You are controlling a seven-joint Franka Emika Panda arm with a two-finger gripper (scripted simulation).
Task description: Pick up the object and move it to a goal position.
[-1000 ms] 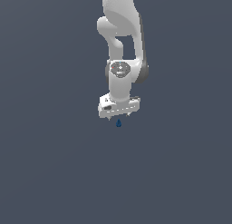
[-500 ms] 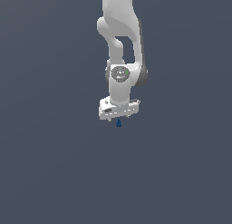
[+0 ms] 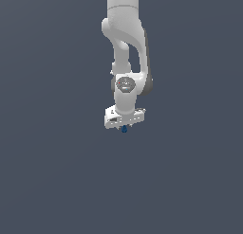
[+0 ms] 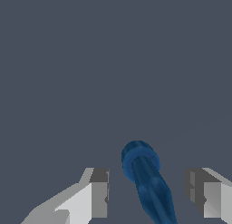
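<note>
Exterior view: white gripper [image 3: 124, 126] points straight down over bare grey floor; we spot dark-blue object [image 3: 124, 129] peeking just beneath it.

Wrist view: object [image 4: 146, 180] sits between fingers [image 4: 99, 193], gaps visible both sides. We read gripper as released, jaws straddling object, likely aligned for closing; no goal marker visible.

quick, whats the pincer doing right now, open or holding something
Pincer: open. The dark-blue object sits between the fingers with a visible gap on both sides, so it is not clamped.
</note>
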